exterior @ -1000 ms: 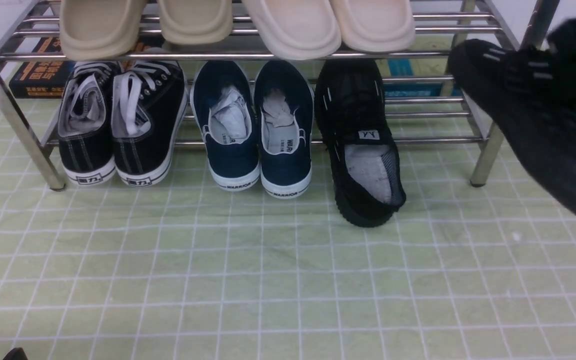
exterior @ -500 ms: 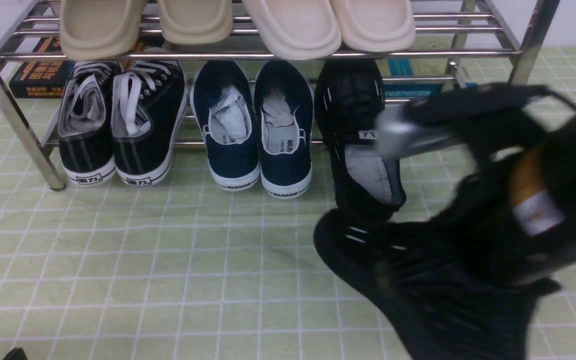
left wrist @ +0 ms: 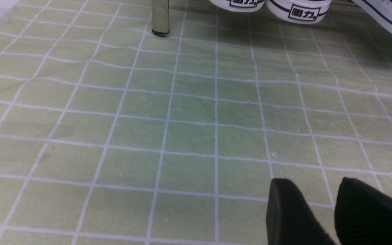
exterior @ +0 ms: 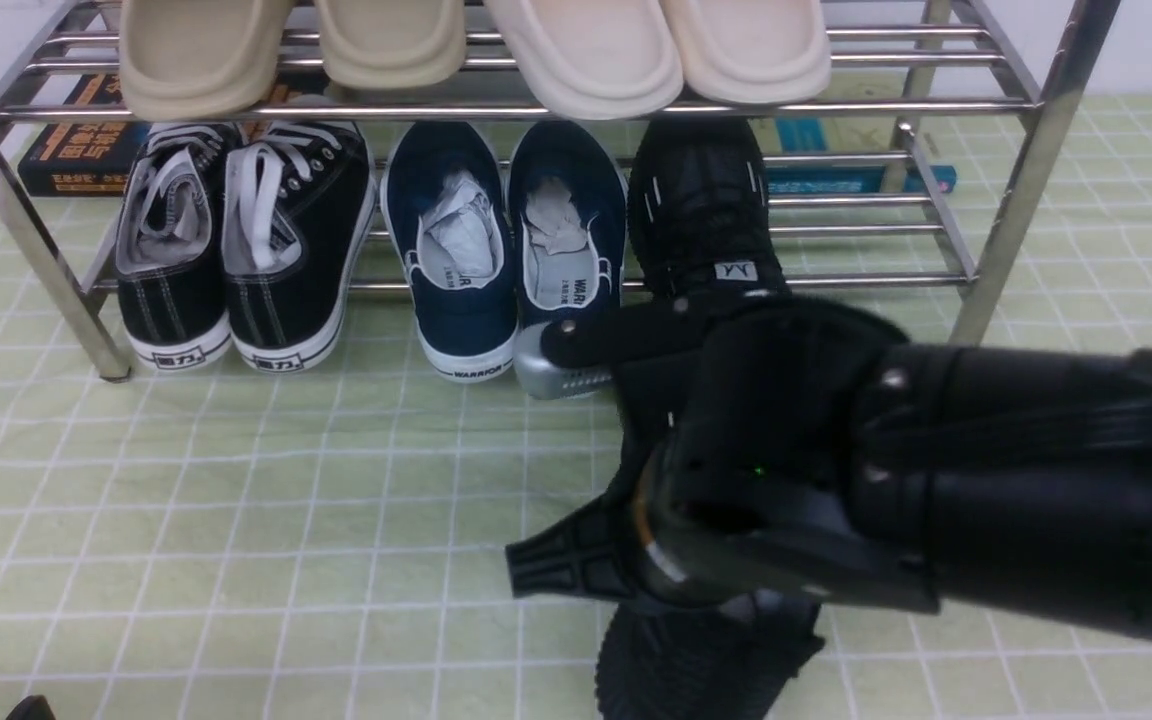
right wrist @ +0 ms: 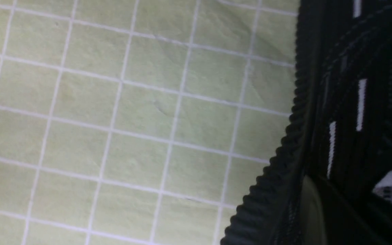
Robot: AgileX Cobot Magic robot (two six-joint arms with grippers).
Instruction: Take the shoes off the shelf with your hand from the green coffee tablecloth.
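So the right gripper hangs low over the near part of the green tablecloth, a bit right of centre. Its jaws are pinched nearly all the way together on a black knit sneaker. That sneaker dangles under the bulky black wrist, well off the shelf. Can't tell whether its sole is touching the cloth. Up close, the right wrist view shows its ribbed sole edge, white dashes and a bit of white paper stuffing.

The second knit sneaker sits on the far lower tier, right of the navy slip-ons. The black canvas sneakers are at the left end, and beige slippers sit on the upper tier.

The left gripper rests near the left corner with its fingers a little apart, holding nothing.
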